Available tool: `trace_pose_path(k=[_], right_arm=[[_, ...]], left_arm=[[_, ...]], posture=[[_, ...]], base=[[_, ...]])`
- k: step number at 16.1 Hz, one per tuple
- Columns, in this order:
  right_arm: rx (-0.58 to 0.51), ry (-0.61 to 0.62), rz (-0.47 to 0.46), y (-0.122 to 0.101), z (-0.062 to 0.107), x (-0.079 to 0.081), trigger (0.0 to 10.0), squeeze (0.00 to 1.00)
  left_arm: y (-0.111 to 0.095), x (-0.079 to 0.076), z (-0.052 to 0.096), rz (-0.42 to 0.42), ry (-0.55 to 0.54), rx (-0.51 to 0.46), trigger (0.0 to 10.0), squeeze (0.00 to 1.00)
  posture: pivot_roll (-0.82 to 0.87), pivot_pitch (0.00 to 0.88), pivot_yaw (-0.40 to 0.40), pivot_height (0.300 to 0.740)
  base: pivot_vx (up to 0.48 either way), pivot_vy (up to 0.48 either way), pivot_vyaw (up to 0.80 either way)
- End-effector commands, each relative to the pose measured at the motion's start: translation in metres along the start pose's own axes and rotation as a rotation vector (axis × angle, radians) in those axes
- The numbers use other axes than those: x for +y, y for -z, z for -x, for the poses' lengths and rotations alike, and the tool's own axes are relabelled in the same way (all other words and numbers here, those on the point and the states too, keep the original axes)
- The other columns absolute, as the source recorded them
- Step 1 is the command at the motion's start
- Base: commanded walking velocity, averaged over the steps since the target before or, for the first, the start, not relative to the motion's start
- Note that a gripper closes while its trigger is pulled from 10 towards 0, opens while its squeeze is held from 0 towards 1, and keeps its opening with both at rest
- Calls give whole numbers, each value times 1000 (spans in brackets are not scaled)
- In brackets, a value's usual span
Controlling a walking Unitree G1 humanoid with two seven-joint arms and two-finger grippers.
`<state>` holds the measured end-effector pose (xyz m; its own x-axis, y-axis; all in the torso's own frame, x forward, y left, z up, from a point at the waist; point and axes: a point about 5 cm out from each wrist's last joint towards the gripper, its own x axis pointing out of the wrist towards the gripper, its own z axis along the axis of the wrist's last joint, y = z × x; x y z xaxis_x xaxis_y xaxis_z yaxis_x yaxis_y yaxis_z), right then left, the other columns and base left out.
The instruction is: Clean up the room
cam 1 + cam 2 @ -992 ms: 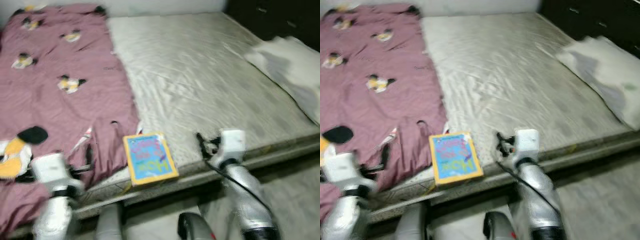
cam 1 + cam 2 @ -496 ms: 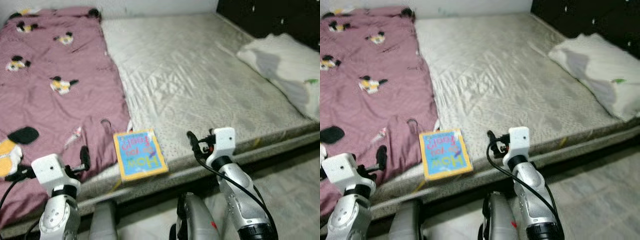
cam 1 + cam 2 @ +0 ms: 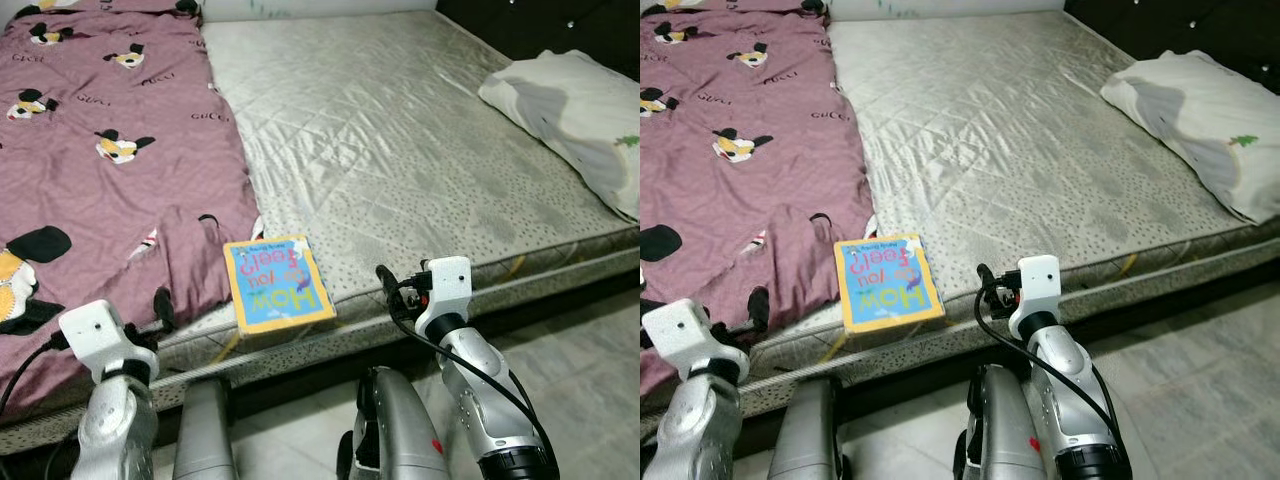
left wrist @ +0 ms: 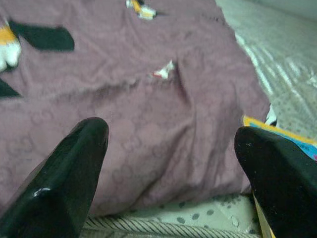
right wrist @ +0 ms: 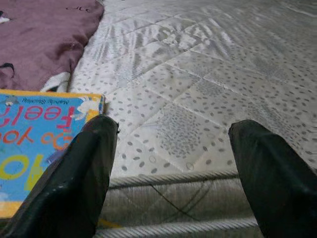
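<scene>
I'm looking down at the bed (image 3: 400,150), standing at its near edge. The book (image 3: 276,283) lies flat on the mattress, right at that edge, blue cover with a yellow border, cover up. Its left corner sits just beside the hem of the purple blanket (image 3: 100,180), which covers the left part of the bed. A white pillow (image 3: 575,110) lies far off to the right.

My left gripper (image 4: 171,163) is low at the bed edge, over the blanket hem, left of the book; fingers (image 4: 64,173) spread wide, nothing between them. My right gripper (image 5: 173,168) hangs at the mattress edge just right of the book, fingers (image 5: 74,178) also wide apart and empty. Through the right wrist view one finger overlaps the book's corner; I can't tell if it touches.
</scene>
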<state>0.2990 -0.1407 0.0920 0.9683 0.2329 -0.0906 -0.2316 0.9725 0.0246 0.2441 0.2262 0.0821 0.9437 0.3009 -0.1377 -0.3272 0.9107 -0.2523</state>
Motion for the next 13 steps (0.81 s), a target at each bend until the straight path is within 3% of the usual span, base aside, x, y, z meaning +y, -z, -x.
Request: trace_pose_path(k=[1,5,6,8,10,13], right_arm=[[6,16,17,2,2,-4,10000,0],[-1,32,47,-5,4,-13,10000,0],[27,-47,44,-5,8,-12,10000,0],[68,-349,21,-9,21,7,10000,0],[103,-461,52,-10,36,13,10000,0],[125,-522,85,-5,49,18,10000,0]], left_arm=[[6,1,-3,28,1,45,10000,0],[31,-8,-23,59,74,217,10000,0],[35,-15,-30,68,115,256,10000,0],[37,-31,-35,93,174,291,10000,0],[40,-39,-40,87,216,316,10000,0],[43,-41,-45,95,237,356,10000,0]], posture=[[33,147,-54,538],[-9,153,-61,538],[-39,163,-63,538],[-70,171,-55,538],[-84,174,-53,538],[-95,181,-53,538]], base=[[0,0,0],[0,0,0],[0,0,0],[0,0,0],[0,0,0],[0,0,0]])
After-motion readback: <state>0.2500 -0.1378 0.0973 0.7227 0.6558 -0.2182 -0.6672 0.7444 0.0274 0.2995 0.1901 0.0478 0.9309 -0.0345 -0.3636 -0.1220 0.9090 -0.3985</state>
